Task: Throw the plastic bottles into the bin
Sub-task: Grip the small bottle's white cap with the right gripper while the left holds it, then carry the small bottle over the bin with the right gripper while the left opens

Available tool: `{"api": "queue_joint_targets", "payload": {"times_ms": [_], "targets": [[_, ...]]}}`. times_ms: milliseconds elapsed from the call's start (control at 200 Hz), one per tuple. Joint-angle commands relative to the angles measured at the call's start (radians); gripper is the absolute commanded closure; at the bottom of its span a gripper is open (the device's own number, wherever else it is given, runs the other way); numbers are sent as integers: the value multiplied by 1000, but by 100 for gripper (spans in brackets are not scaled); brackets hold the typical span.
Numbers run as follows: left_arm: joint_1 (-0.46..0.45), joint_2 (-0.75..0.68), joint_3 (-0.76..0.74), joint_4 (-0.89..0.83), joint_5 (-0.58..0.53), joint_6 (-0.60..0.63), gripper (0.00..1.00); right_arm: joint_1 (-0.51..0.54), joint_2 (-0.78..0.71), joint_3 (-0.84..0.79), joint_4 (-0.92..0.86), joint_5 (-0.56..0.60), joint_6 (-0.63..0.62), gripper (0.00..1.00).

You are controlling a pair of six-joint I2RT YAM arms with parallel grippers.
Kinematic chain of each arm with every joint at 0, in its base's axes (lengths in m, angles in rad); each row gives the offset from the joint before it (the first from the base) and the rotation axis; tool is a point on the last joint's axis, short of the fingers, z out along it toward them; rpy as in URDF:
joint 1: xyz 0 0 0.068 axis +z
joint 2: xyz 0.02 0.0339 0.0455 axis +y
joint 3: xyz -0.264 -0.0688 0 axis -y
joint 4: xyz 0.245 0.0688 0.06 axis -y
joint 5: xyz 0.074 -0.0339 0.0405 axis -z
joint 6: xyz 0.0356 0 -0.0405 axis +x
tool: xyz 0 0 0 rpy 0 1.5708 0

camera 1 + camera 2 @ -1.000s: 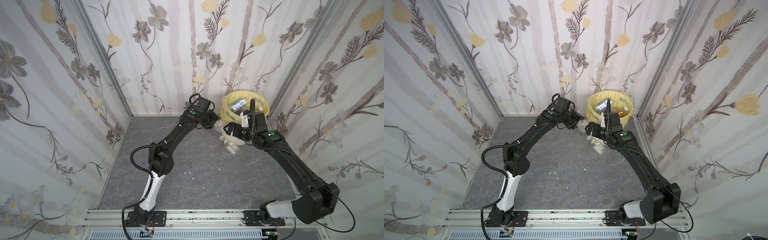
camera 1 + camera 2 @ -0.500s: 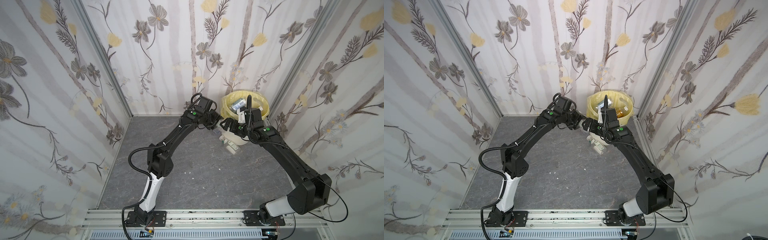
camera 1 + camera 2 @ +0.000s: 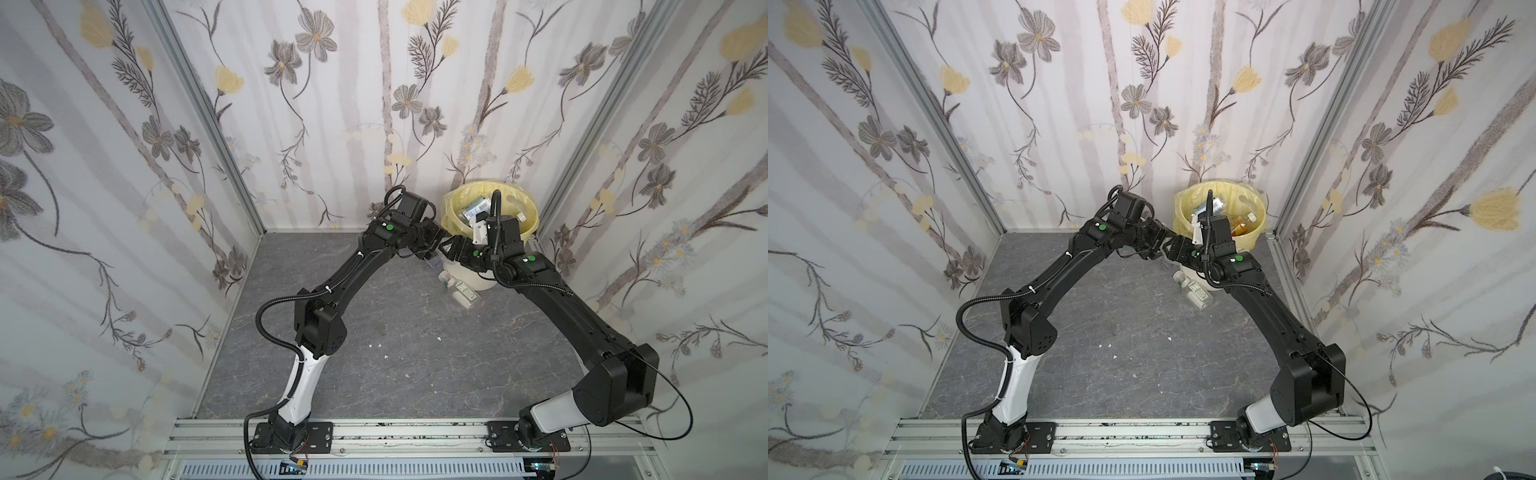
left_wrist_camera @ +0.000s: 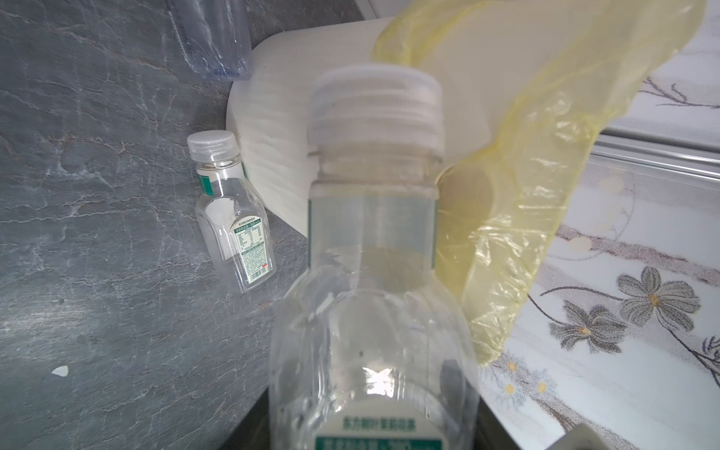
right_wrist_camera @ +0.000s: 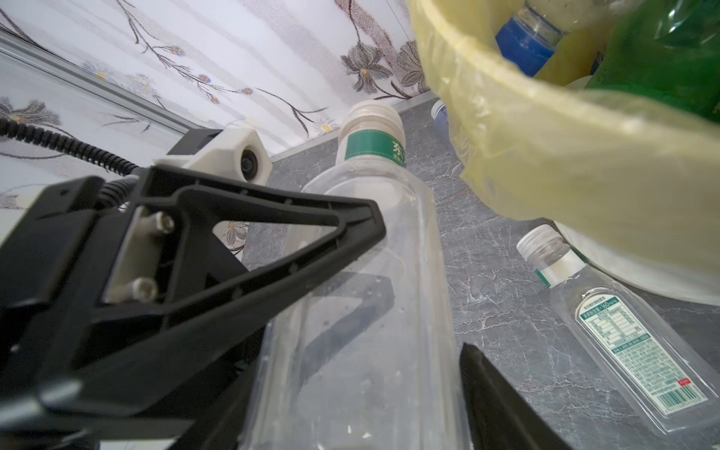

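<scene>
A clear bottle (image 4: 374, 272) with a green label and a white cap hangs just left of the bin (image 3: 528, 208), held from both sides. My left gripper (image 4: 374, 428) is shut on its lower body. One of its black fingers (image 5: 272, 233) lies along the bottle (image 5: 370, 272). My right gripper (image 5: 358, 389) has closed on the same bottle. The two grippers meet tip to tip in both top views (image 3: 446, 248) (image 3: 1168, 247). A second clear bottle (image 3: 461, 289) (image 4: 233, 218) (image 5: 623, 343) lies on the floor against the bin's foot.
The bin (image 3: 1258, 199), lined with a yellow bag (image 4: 526, 195), stands in the back right corner and holds several bottles, one green (image 5: 662, 50) and one blue-labelled (image 5: 526, 43). Another clear bottle (image 4: 218, 39) lies on the floor beside it. Flowered walls close in on three sides.
My right arm swung left from the floor bottle to the left gripper, and its wide-open jaws closed on the held bottle. The left gripper stayed in place.
</scene>
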Motion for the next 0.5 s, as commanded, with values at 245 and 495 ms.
{"api": "queue_joint_targets", "payload": {"times_ms": [245,495], "targets": [[52,-40,42,32,-16,-5,12,-12,-16,4,-1,0,8,55],[121,-64,156,33,-32,71,0,-91,-47,175,-135,1,-19,56]]}}
